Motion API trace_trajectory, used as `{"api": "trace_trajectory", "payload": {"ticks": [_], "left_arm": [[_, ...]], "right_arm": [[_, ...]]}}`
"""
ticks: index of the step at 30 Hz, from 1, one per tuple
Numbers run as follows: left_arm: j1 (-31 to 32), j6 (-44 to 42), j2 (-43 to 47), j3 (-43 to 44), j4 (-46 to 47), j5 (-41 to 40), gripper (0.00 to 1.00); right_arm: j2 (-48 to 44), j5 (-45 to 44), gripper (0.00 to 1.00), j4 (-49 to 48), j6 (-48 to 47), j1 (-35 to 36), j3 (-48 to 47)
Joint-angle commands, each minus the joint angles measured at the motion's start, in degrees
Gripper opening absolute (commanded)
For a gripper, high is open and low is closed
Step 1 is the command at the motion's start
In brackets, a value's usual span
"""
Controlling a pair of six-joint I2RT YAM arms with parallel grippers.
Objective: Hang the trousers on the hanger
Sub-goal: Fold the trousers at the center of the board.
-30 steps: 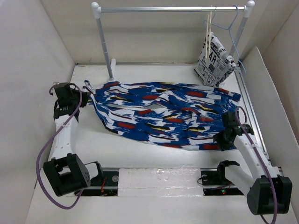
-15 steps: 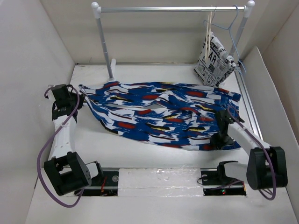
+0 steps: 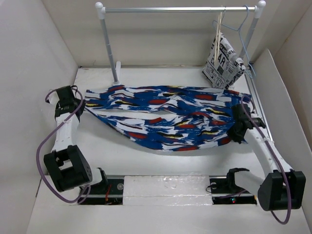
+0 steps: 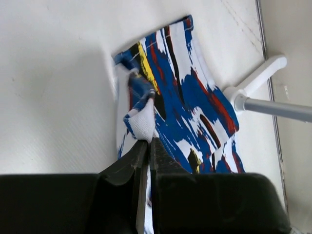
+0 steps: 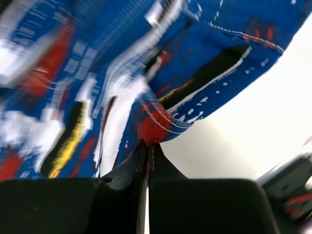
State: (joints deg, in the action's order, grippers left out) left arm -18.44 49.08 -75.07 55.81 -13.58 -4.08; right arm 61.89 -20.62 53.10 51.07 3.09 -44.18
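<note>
The trousers (image 3: 165, 119), in blue-and-white print with red, yellow and black streaks, are stretched across the table between my two grippers. My left gripper (image 3: 82, 103) is shut on their left end, seen close in the left wrist view (image 4: 148, 141). My right gripper (image 3: 236, 127) is shut on their right edge, seen close in the right wrist view (image 5: 148, 145), where the cloth (image 5: 97, 73) is blurred. The pale beige hanger (image 3: 217, 29) hangs from the rail at the back right.
A metal clothes rail (image 3: 180, 9) on white posts stands at the back; its left post (image 3: 109, 48) shows in the left wrist view (image 4: 263, 90). A light blue wire hanger (image 3: 241, 36) and a black-and-white lettered cloth (image 3: 223, 61) hang at the right end. White walls enclose the table.
The right gripper moved up and back with the trousers, not yet pulling them taut. The crumpled lower folds still sag; the right arm swung back out to the right.
</note>
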Motion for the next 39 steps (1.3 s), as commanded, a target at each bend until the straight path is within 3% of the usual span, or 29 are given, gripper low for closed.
{"api": "trace_trajectory", "payload": {"ticks": [1, 5, 12, 18, 20, 21, 22, 24, 26, 27, 28, 31, 35, 39], "left_arm": [[-0.11, -1.71, -0.43, 5.53, -0.48, -4.97, 0.00], [-0.11, -2.50, -0.17, 9.13, -1.62, -8.83, 0.00], [-0.11, -4.96, -6.04, 19.75, -0.92, -11.91, 0.00], [3.58, -9.53, -22.11, 34.41, -2.76, -12.37, 0.00], [5.16, -11.36, -30.64, 40.14, -7.22, -11.66, 0.00], [5.69, -11.81, -33.71, 47.30, -9.68, -11.22, 0.00], [6.82, -11.81, -39.48, 51.03, -13.36, -12.52, 0.00], [6.83, -12.25, -43.30, 59.71, -21.37, -15.07, 0.00], [6.83, -12.25, -42.11, 60.21, -22.20, -16.75, 0.00], [6.83, -13.99, -39.74, 56.81, -20.36, -16.14, 0.00], [6.83, -14.01, -35.19, 55.21, -18.95, -15.96, 0.00], [6.83, -14.01, -27.45, 51.42, -17.88, -15.70, 0.00], [6.83, -13.40, -22.15, 50.89, -24.20, -16.49, 0.00], [6.83, -13.40, -14.78, 46.34, -26.76, -14.31, 0.00]], "right_arm": [[0.42, -5.57, 0.00, -5.63, -20.19, -4.75, -7.66], [6.65, -3.21, 0.00, -8.80, -30.65, -7.04, -16.27], [16.76, 2.16, 0.00, -16.26, -39.20, -11.79, -30.07], [32.73, 4.71, 0.00, -21.98, -42.19, -13.02, -42.72], [37.14, 4.45, 0.00, -23.56, -42.80, -13.02, -48.41], [39.25, 4.45, 0.03, -24.01, -42.89, -13.02, -50.11], [43.71, 4.10, 0.22, -24.44, -43.16, -13.02, -51.95], [47.87, 4.18, 0.42, -22.53, -43.33, -13.02, -57.92], [51.22, 6.37, 0.42, -22.68, -44.03, -13.02, -59.17], [51.14, 6.64, 0.47, -23.13, -44.12, -13.02, -58.22], [50.79, 6.30, 0.67, -23.57, -43.78, -13.02, -56.99], [45.62, 7.69, 0.97, -27.60, -42.72, -12.50, -48.83], [35.16, 12.95, 0.97, -38.23, -40.62, -10.83, -34.07], [29.44, 15.96, 0.97, -40.53, -40.35, -10.12, -27.19]]}}
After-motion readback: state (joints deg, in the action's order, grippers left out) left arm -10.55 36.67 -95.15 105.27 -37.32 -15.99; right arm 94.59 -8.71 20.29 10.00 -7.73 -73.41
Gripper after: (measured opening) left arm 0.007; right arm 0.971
